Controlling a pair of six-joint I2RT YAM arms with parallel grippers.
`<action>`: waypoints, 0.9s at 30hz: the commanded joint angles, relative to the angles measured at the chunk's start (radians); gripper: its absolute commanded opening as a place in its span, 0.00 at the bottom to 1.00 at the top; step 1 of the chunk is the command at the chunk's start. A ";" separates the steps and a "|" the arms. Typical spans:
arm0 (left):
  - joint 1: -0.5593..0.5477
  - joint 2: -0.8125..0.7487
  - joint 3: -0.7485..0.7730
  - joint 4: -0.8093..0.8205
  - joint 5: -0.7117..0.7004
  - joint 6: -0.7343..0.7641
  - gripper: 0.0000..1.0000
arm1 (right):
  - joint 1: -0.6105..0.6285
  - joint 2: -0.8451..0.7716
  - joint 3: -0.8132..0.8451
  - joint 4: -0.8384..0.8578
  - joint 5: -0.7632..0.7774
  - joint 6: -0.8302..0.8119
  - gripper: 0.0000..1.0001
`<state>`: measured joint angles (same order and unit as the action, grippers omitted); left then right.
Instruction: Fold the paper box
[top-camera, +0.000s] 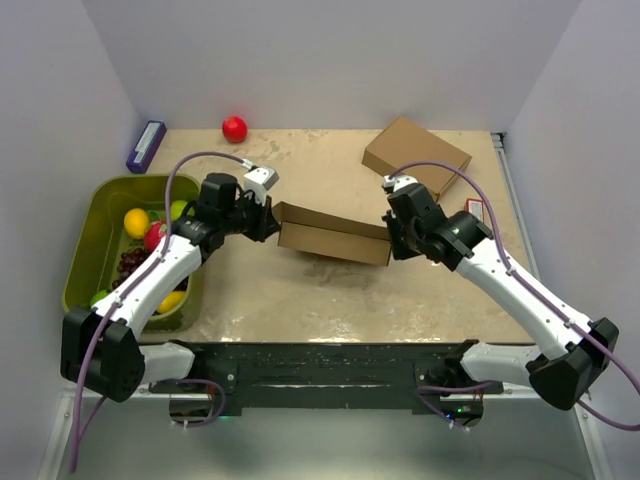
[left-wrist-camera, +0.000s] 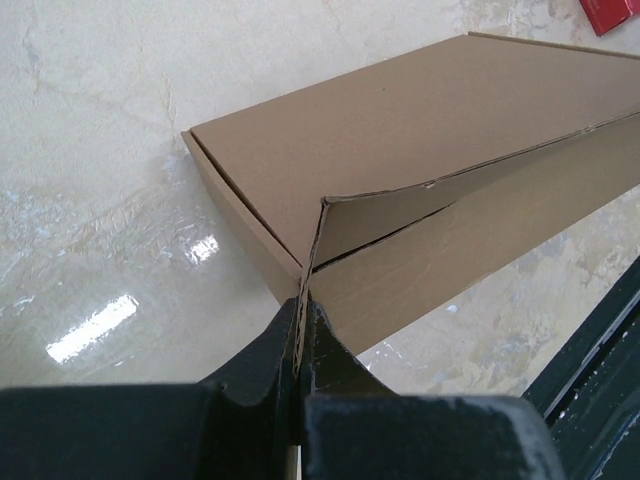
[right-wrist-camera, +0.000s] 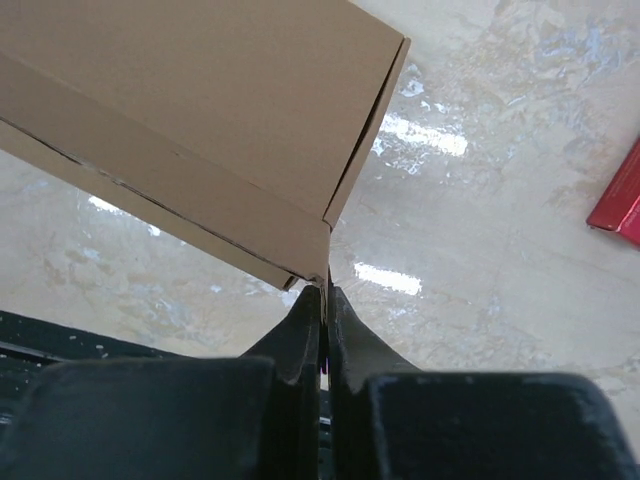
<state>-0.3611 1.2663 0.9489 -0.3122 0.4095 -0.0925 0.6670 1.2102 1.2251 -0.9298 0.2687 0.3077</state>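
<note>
At the near edge a black mounting rail (top-camera: 330, 372) runs across the table (top-camera: 300, 300), with an arm base at each end. Beyond the rail lies a bare strip of tabletop, the widest open ground in the top view.

Past that strip, mid-table, the paper box (top-camera: 333, 236) is held up off the table between the grippers as a shallow brown carton. Its long side runs across, slightly skewed, with the right end nearer. The left gripper (left-wrist-camera: 303, 308) is clenched on a thin cardboard flap at the carton's left corner. In the left wrist view the lid's front edge stands a slit above the front wall. The right gripper (right-wrist-camera: 323, 298) is pinched tight on the carton's right corner, with the cardboard edge between its fingers.

To the left a green bin (top-camera: 82, 250) of fruit (top-camera: 137, 222) sits along the table's left edge, and the left forearm crosses above its right rim. A flat red packet (top-camera: 475, 208) lies just behind the right arm. Farther back on the right a second carton (top-camera: 415, 155), closed, lies well apart from the paper box, with bare table between them. A red ball (top-camera: 234, 128) and a purple box (top-camera: 146, 146) lie near the back wall.

The surface is a glossy beige marble pattern that catches lamp glare. Plain white walls (top-camera: 330, 60) close in three sides.
</note>
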 joint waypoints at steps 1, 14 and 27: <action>-0.009 -0.001 0.083 -0.062 0.043 -0.049 0.00 | 0.002 0.011 0.103 -0.015 -0.065 0.005 0.00; -0.009 0.065 0.145 -0.133 0.110 -0.041 0.00 | -0.047 0.164 0.224 -0.103 -0.207 -0.084 0.00; -0.009 0.136 0.264 -0.160 0.166 -0.024 0.00 | -0.145 0.262 0.326 -0.116 -0.350 -0.131 0.00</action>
<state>-0.3534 1.3903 1.1275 -0.4702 0.4305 -0.1112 0.5056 1.4425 1.4834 -1.0889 0.0868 0.2081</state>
